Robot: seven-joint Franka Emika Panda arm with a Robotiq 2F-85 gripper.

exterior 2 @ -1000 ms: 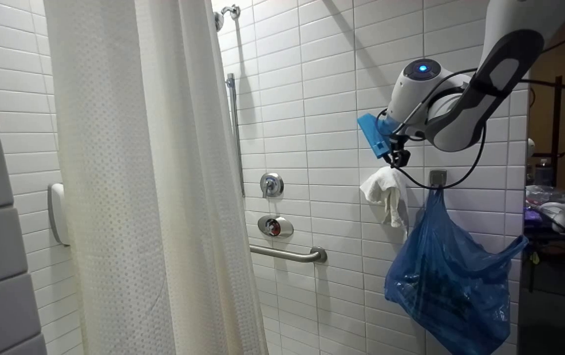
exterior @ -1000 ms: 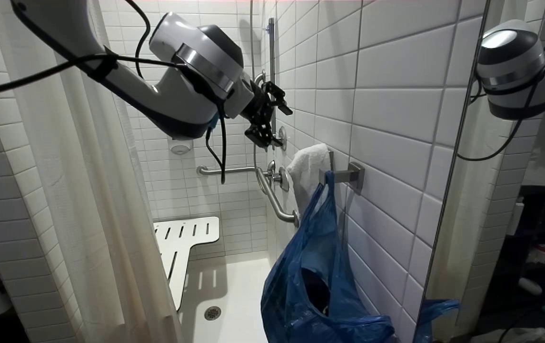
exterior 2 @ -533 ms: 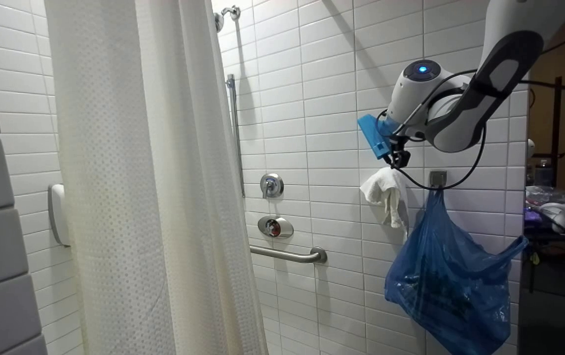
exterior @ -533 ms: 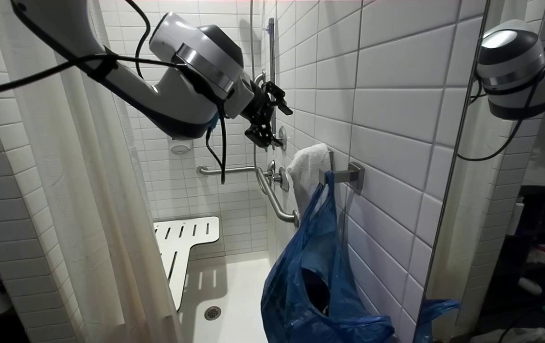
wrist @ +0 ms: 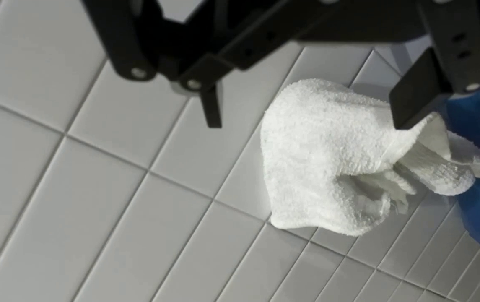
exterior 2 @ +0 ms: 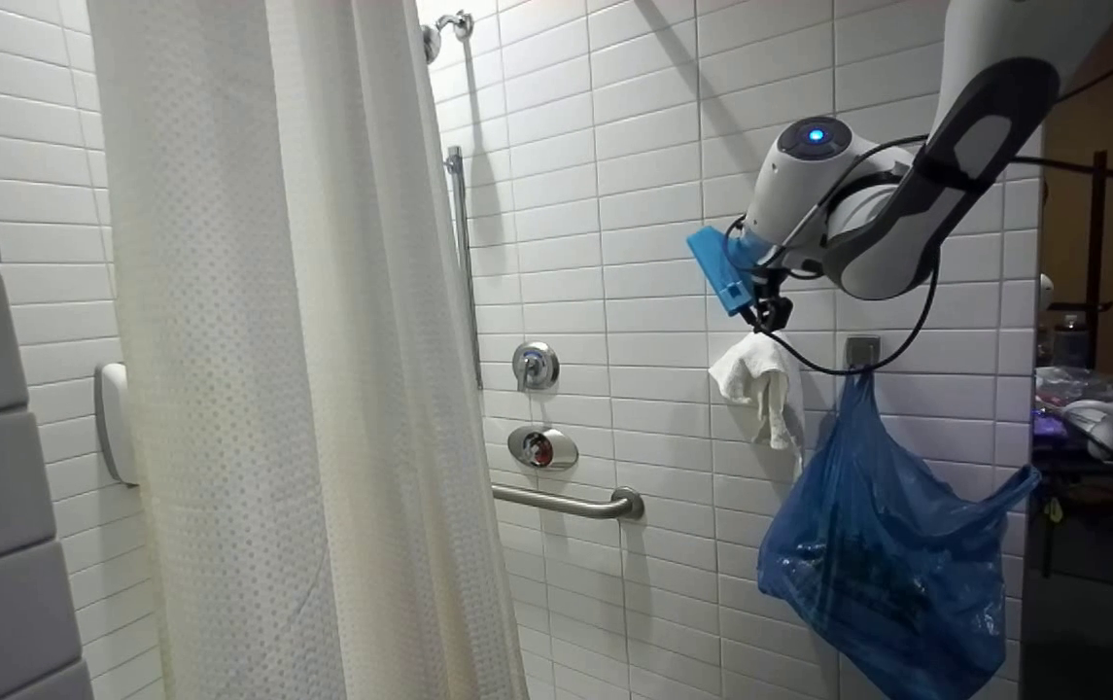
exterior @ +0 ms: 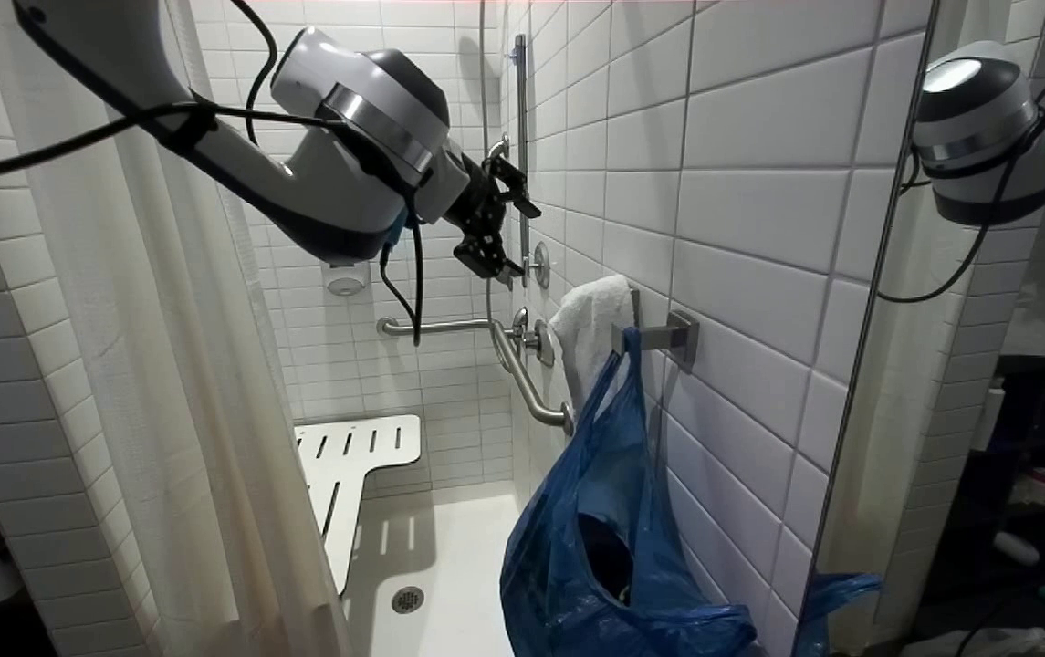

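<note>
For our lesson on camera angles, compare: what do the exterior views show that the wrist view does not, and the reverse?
Only the exterior views: in both, the arm, shower curtain and grab bar; in an exterior view, a slotted seat.

Only the wrist view: no extra object, just a close look past the open fingers at the folds of the white towel.

Shared: the fingers, the white towel, the blue bag and the tiled wall.

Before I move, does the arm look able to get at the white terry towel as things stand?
Likely yes: the tool stands open above the white terry towel, and the wrist view shows nothing between them. The blue plastic bag hangs close beside it, so drifting that way might snag it.
</note>
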